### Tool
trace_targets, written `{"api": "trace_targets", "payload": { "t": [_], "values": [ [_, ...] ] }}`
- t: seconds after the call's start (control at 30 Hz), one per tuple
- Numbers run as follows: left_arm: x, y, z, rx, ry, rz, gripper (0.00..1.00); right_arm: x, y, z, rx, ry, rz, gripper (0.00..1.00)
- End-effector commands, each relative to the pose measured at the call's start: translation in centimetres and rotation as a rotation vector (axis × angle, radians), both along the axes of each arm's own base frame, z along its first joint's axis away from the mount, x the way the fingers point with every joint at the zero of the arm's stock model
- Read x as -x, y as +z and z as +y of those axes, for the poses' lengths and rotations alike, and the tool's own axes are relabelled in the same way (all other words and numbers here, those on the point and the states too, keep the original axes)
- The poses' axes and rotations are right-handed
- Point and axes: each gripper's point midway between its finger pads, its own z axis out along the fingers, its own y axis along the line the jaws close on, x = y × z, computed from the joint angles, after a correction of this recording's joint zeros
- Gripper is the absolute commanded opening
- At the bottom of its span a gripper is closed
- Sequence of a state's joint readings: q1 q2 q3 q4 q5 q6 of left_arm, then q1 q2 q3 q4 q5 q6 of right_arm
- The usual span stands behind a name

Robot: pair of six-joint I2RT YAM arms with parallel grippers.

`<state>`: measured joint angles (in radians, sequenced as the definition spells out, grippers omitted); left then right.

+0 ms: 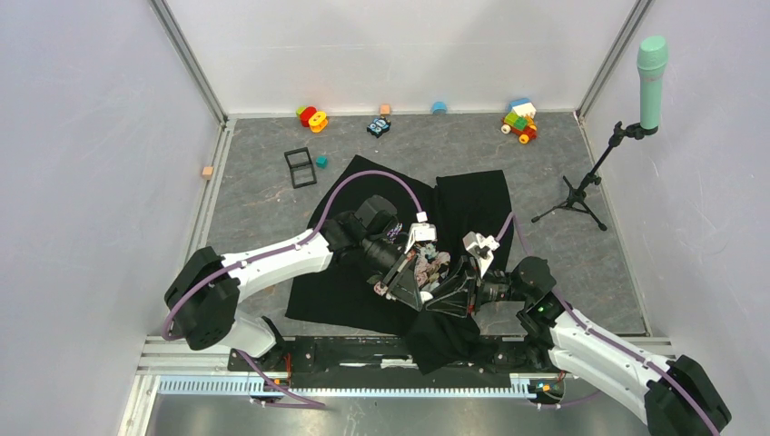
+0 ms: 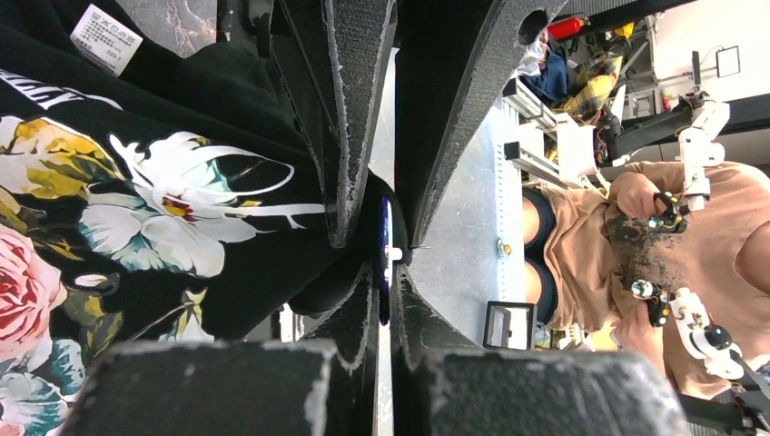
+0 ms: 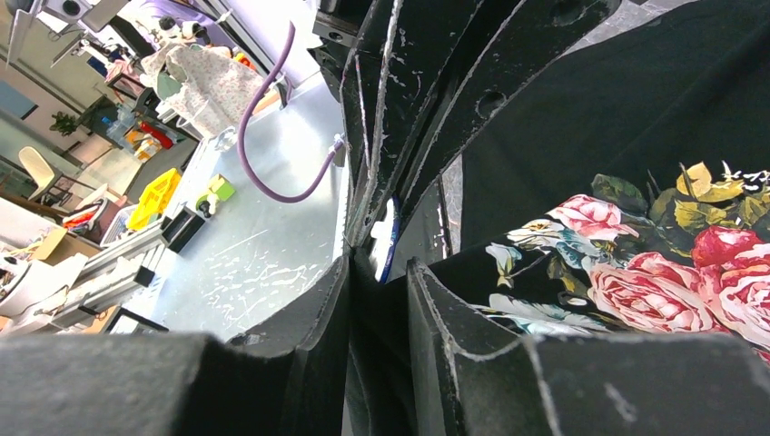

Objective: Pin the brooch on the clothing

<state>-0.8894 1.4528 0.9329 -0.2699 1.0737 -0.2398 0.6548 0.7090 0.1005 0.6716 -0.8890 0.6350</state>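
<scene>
**Operator:** Two grippers meet over the clothing (image 1: 459,195). State of each?

**Technician:** Left gripper (image 2: 386,277): clamped fully on the brooch (image 2: 385,238), held edge-on just beside the rose print. Right gripper (image 3: 380,268): jaws narrowly apart astride a fabric fold; grip cannot be confirmed.

**Operator:** Progress?

**Technician:** The brooch is at the chest, apparently not yet fastened. Pinning and release are outstanding.

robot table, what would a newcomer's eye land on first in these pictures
The left hand and right hand meet tip to tip over a large black T-shirt with a rose print, mid-table. The left wrist view shows a small round blue disc brooch edge-on in the left hand's grip. A mint-green microphone stands far right.
</scene>
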Motion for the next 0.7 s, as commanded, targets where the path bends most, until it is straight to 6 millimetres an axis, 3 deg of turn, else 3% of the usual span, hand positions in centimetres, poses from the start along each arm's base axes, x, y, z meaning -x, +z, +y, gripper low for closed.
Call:
{"api": "trace_targets", "payload": {
  "t": [0.0,0.27,0.67],
  "values": [
    [0.6,1.7,-0.1,0.084,-0.059,-0.030,0.02,-1.6,0.7,0.4,-0.002,-0.065,-0.016,0.30],
    [0.7,1.6,-0.1,0.081,-0.061,-0.027,0.02,-2.2,0.6,0.6,0.021,-0.086,0.014,0.26],
    [0.9,1.6,-0.1,0.081,-0.068,-0.023,0.02,-2.6,1.0,0.7,0.012,-0.101,0.016,0.31]
  ]
}}
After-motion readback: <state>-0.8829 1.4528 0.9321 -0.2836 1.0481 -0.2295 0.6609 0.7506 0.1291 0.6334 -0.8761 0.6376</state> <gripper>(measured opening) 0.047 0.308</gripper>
